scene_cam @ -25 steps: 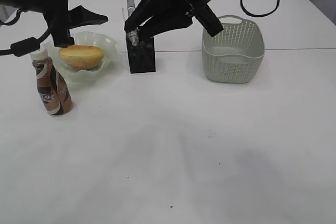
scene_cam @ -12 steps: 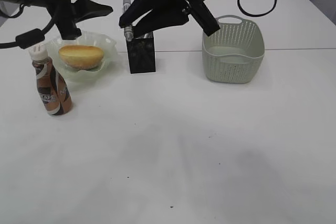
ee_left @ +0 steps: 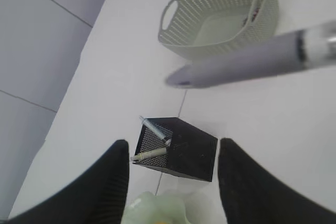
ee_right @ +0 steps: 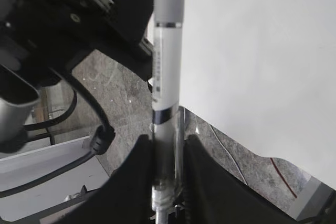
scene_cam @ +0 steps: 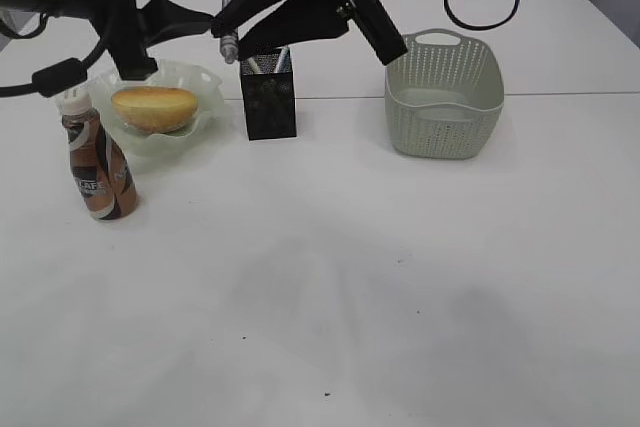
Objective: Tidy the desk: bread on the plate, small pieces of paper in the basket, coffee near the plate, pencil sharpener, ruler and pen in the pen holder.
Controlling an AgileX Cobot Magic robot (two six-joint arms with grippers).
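Right fingers [ee_right: 140, 171] clamp the grey-white plastic pen [scene_cam: 229, 15], held up left of the black square mesh pen holder [scene_cam: 268, 97]; left fingers [ee_left: 114, 174] apart, empty. Watch alignment w/ opening: you're off-centre, tip may hit rim, tipping holder.

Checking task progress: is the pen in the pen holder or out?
Out. The pen is clamped in the right gripper, raised left of the pen holder.

Bright, even light on the white bench [scene_cam: 400, 297]; soft shadows beside the basket [scene_cam: 445, 97]; the left wrist view's pen [ee_left: 252, 61] is blurred.
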